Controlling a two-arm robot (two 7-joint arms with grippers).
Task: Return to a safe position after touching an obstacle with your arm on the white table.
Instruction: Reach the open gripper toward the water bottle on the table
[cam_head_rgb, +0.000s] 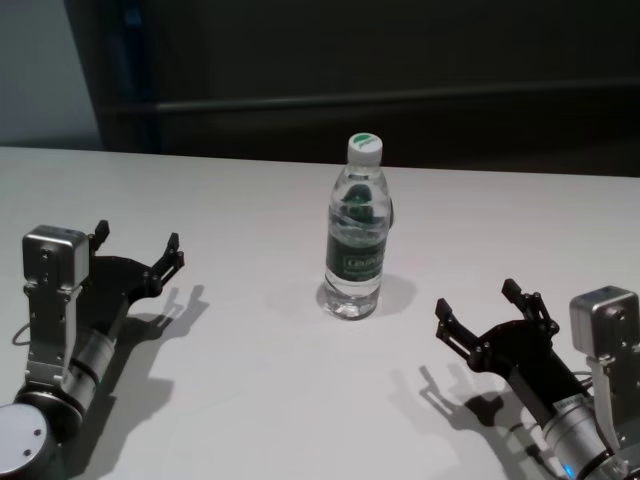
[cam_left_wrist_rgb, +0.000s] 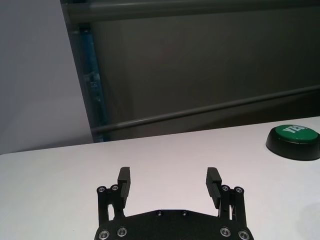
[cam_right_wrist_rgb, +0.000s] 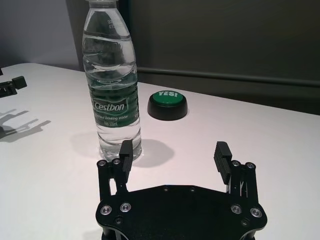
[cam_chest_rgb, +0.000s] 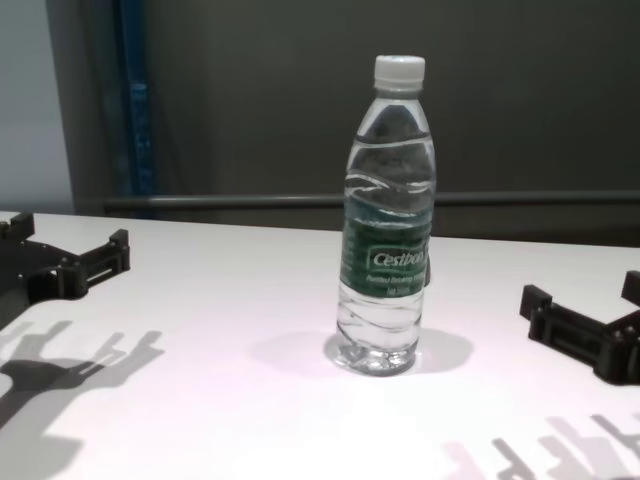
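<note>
One upright bottle (cam_right_wrist_rgb: 111, 75) reads "Cestbon"; button (cam_right_wrist_rgb: 168, 105) "YES!".

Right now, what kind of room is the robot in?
Probably a robot testing lab, not a home. There is a plain white table holding only a water bottle and a green YES button, with a dark bare wall behind.

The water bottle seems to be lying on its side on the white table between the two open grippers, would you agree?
Not quite: the water bottle stands upright, cap on top, as the head view shows. It is on the white table, between the open left gripper and the open right gripper.
</note>
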